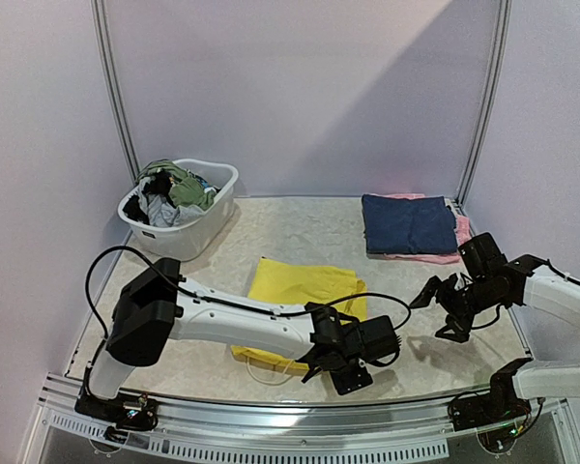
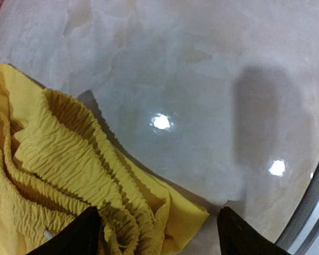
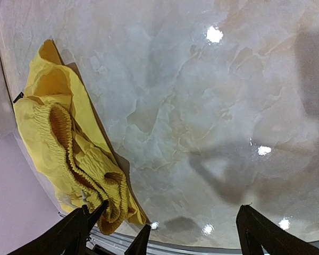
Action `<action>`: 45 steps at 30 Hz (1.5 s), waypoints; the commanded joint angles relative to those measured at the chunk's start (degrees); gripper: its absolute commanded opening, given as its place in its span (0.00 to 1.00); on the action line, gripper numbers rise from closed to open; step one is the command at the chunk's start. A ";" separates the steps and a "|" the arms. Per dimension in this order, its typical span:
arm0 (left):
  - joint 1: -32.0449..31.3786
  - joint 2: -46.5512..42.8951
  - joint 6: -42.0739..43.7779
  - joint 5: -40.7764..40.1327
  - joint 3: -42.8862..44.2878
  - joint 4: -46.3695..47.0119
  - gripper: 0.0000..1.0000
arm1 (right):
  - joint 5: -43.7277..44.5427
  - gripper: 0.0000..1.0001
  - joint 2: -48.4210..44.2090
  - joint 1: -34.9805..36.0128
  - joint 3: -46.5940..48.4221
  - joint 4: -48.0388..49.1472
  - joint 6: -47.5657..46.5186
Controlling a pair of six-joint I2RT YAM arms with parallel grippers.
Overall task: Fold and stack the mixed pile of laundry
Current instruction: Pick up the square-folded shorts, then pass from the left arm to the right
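The mixed laundry pile (image 1: 174,188) is seen in the upper left of the top view, where grey, green and black pieces are heaped inside a white tub (image 1: 188,237). One piece, a yellow garment (image 1: 295,290), is spread on the marbled table (image 1: 300,227) in the middle of that view, well apart from the tub. Its gathered waistband (image 2: 69,159) is shown in the lower left of the left wrist view, bunched in soft waves.

The left gripper (image 2: 158,234) is found at the lower right corner of this garment. Its jaws are parted wide and nothing is clamped between them, although yellow cloth lies just beside one fingertip. The right gripper (image 3: 167,228) is held above bare table to the right of the garment, and its jaws are likewise spread apart and empty.

In the upper right of the top view a navy piece (image 1: 408,224) is laid folded on a pink piece (image 1: 461,232), and only the edge of the pink one can be seen.
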 commanded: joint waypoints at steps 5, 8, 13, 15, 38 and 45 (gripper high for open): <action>-1.19 4.04 1.27 -10.12 -0.73 -1.80 0.51 | 0.38 0.99 0.66 -0.38 2.08 -3.19 -1.40; -1.21 2.99 1.19 -10.72 -2.44 -0.48 0.19 | -0.21 0.99 0.69 -0.36 2.07 -2.29 -1.11; -0.27 -1.47 0.41 -8.65 -3.91 -0.02 0.00 | -2.04 0.99 1.80 -0.36 2.74 2.64 0.06; 0.71 -4.13 -0.13 -6.47 -3.45 -0.86 0.00 | -3.48 0.99 2.03 -0.33 2.11 6.84 1.34; 7.60 -18.17 -2.39 -0.86 -10.39 -0.99 0.00 | -7.21 0.99 24.61 13.32 9.26 39.09 15.34; 7.77 -20.25 -2.59 -1.36 -12.25 0.73 0.00 | -10.49 0.99 35.94 16.35 14.14 46.39 17.24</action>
